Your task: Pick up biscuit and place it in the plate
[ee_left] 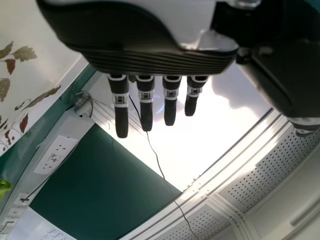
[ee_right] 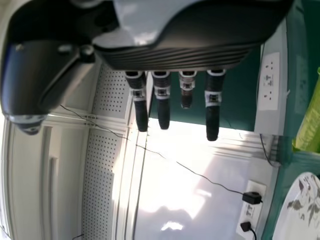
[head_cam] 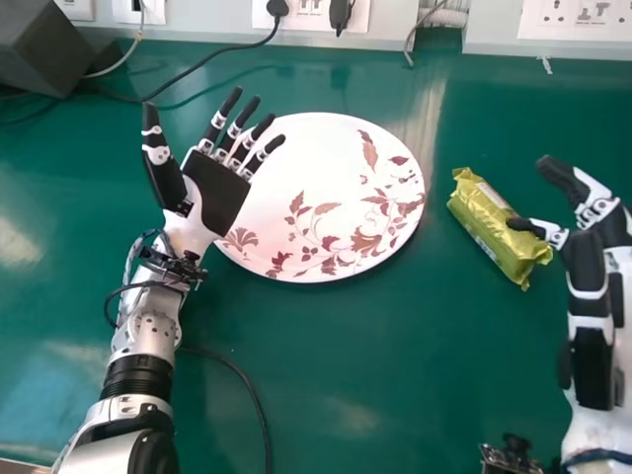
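Here's the biscuit packet (head_cam: 494,227), gold-wrapped, right of centre in the frame, lying aslant on the green table (head_cam: 395,395), one end up towards the plate side, the other down to the right, and nobody has hold of it! Right beside it, at the right edge, waits the right hand (head_cam: 590,272), fingers extended and well parted, nothing in them; one fingertip overlaps the packet's right-hand side, though contact I can't call from here. That open shape looks chosen to let fingers and thumb go round the wrapper, and this is the natural hand for the job, with the packet on its side of the plate. Next out, the plate (head_cam: 326,188), white with a reddish leaf pattern, sits upper centre, near enough that the carry should be short, its broad middle offering plenty of landing room. And over its left rim, upper left, the left hand (head_cam: 215,193) has its palm up, fingers spread nearly straight, empty; it seems to be a bystander, leaving the packet's approach from the right free. The pick itself is the step to come: close round the packet's middle, I'd say, lest an end grip let it swing.
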`<control>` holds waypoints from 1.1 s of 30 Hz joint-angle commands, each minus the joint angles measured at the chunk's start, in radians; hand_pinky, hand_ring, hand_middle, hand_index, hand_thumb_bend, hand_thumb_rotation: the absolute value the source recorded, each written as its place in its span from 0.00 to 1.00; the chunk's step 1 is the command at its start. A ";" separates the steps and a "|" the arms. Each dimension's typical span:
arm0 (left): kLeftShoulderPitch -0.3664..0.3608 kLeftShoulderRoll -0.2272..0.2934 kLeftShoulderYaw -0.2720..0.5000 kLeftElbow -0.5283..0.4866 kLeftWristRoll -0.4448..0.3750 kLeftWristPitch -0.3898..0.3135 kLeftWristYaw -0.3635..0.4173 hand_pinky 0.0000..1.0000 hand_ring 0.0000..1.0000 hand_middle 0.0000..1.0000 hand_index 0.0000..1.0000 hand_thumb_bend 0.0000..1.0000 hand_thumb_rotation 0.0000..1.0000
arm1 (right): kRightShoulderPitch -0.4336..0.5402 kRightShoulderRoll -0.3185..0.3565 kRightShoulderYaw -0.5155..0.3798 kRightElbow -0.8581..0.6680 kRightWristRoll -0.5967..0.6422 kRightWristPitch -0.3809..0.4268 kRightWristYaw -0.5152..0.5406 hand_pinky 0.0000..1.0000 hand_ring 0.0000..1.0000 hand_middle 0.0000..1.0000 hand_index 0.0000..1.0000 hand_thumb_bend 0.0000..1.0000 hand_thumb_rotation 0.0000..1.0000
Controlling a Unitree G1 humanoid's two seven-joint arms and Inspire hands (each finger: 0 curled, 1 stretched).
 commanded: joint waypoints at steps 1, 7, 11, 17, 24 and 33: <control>-0.007 0.006 0.021 0.027 -0.007 -0.008 0.000 0.77 0.88 0.93 1.00 1.00 0.62 | -0.007 -0.001 0.014 -0.013 -0.007 0.019 0.003 0.62 0.75 0.86 0.83 0.98 0.31; -0.028 0.011 0.047 0.048 -0.007 -0.027 0.003 0.76 0.88 0.94 0.99 1.00 0.62 | -0.026 -0.005 0.023 -0.021 -0.015 0.045 0.008 0.61 0.75 0.85 0.82 0.99 0.30; -0.036 0.010 0.058 0.054 -0.013 -0.026 0.002 0.77 0.88 0.94 1.00 1.00 0.64 | -0.036 -0.011 0.030 -0.025 -0.024 0.063 0.012 0.62 0.76 0.85 0.80 0.99 0.29; -0.048 0.005 0.069 0.067 -0.009 -0.036 0.015 0.75 0.87 0.94 1.00 1.00 0.63 | -0.044 -0.024 0.039 -0.030 -0.007 0.082 0.024 0.61 0.75 0.83 0.78 0.99 0.29; -0.050 0.001 0.067 0.069 -0.006 -0.035 0.023 0.74 0.87 0.94 1.00 1.00 0.62 | -0.041 -0.032 0.037 -0.033 -0.001 0.087 0.028 0.60 0.75 0.83 0.78 0.99 0.28; -0.049 0.000 0.067 0.069 -0.008 -0.035 0.013 0.78 0.89 0.96 1.00 1.00 0.65 | -0.039 -0.003 0.034 -0.035 -0.072 0.066 -0.019 0.61 0.76 0.84 0.79 0.98 0.28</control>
